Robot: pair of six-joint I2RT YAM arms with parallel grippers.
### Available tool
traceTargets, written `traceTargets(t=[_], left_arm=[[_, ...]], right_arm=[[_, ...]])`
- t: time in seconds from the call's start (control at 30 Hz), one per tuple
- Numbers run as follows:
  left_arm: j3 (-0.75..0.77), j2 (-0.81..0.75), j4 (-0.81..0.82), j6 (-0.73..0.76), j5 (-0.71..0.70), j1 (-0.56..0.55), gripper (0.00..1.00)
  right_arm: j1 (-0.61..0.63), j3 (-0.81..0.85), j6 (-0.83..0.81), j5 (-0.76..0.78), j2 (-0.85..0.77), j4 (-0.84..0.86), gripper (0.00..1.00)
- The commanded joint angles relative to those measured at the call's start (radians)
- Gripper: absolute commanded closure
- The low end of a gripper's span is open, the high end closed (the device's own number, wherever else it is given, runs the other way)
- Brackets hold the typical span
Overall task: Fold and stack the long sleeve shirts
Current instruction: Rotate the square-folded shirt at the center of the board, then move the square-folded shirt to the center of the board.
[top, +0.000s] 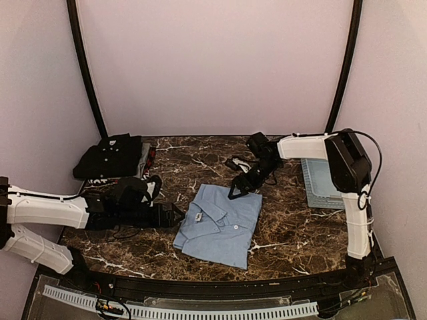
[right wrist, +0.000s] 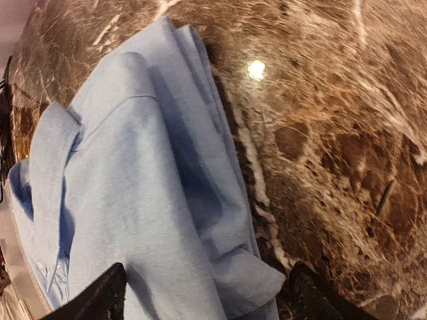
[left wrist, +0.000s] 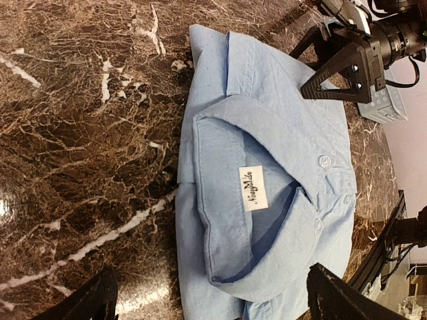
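The light blue shirt [top: 220, 223] lies folded in the middle of the table, collar and white neck label [left wrist: 253, 188] up. The black shirt [top: 110, 157] lies folded at the back left. My left gripper [top: 177, 213] is open and empty at the blue shirt's left edge; in the left wrist view [left wrist: 213, 308] its jaws straddle the collar end. My right gripper [top: 243, 192] is open and empty over the shirt's far right corner; in the right wrist view [right wrist: 203, 300] its jaws span the folded edge of the blue shirt [right wrist: 133, 187].
A pale blue lattice basket [top: 320, 183] stands at the right edge of the marble table [top: 293, 233]. Some red and white cloth [top: 149, 159] shows beside the black shirt. Black curved poles frame the back corners.
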Motion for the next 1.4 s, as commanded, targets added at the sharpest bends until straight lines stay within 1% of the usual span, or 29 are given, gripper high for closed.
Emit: traceTargets(t=[0.0,0.1,0.13,0.2,0.27,0.3,0.4,0.47,0.57,0.6,0.67,0.7,0.77,0.87,0.9,0.93,0.97,1.03,1.1,1.2,1.37], left_arm=[[-0.024,-0.066,-0.071,-0.048,-0.083,-0.006,0.03],[0.000,-0.095,-0.119,-0.034,-0.153,-0.004,0.02],[0.016,-0.097,-0.173,-0.016,-0.205,0.000,0.02],[0.090,-0.084,-0.234,0.021,-0.251,0.023,0.01],[0.127,-0.064,-0.258,0.059,-0.245,0.067,0.01],[0.136,-0.051,-0.259,0.085,-0.236,0.102,0.01],[0.183,-0.032,-0.260,0.129,-0.207,0.162,0.01],[0.221,-0.010,-0.263,0.167,-0.207,0.204,0.01],[0.293,0.067,-0.289,0.227,-0.206,0.278,0.01],[0.330,0.086,-0.294,0.239,-0.206,0.293,0.01],[0.396,0.159,-0.314,0.275,-0.205,0.339,0.01],[0.419,0.216,-0.336,0.295,-0.213,0.368,0.01],[0.526,0.300,-0.378,0.325,-0.254,0.402,0.01],[0.632,0.426,-0.421,0.397,-0.337,0.427,0.01],[0.689,0.453,-0.453,0.410,-0.377,0.431,0.01],[0.722,0.506,-0.492,0.434,-0.423,0.440,0.01],[0.793,0.534,-0.521,0.440,-0.446,0.445,0.01],[0.873,0.605,-0.573,0.463,-0.521,0.456,0.01],[0.932,0.655,-0.594,0.488,-0.569,0.466,0.01],[0.991,0.729,-0.614,0.529,-0.632,0.479,0.01],[1.061,0.832,-0.632,0.571,-0.720,0.494,0.01]], right_arm=[[-0.015,-0.011,-0.019,-0.089,0.024,-0.038,0.34],[-0.050,-0.089,0.026,-0.138,-0.021,0.031,0.62],[-0.062,-0.123,0.046,-0.152,-0.041,0.061,0.70],[-0.079,-0.221,0.088,-0.171,-0.092,0.144,0.84],[-0.093,-0.323,0.156,-0.176,-0.150,0.234,0.98],[-0.101,-0.380,0.205,-0.178,-0.188,0.299,1.00],[-0.124,-0.571,0.372,-0.161,-0.315,0.495,1.00],[-0.126,-0.689,0.488,-0.091,-0.396,0.618,1.00],[-0.125,-0.860,0.659,0.018,-0.531,0.796,1.00],[-0.123,-0.912,0.730,0.054,-0.575,0.844,1.00],[-0.115,-0.998,0.817,0.132,-0.652,0.915,1.00],[-0.110,-1.038,0.850,0.168,-0.686,0.944,1.00],[-0.101,-1.100,0.904,0.218,-0.734,0.984,1.00],[-0.071,-1.152,0.938,0.250,-0.758,1.017,1.00],[-0.059,-1.159,0.940,0.264,-0.758,1.018,1.00],[-0.049,-1.164,0.941,0.271,-0.756,1.020,0.96],[-0.040,-1.168,0.937,0.275,-0.753,1.024,0.89],[-0.023,-1.165,0.921,0.284,-0.747,1.018,0.76],[-0.016,-1.155,0.902,0.285,-0.738,1.008,0.69],[-0.011,-1.139,0.874,0.275,-0.724,0.996,0.66],[-0.011,-1.124,0.848,0.259,-0.703,0.990,0.66]])
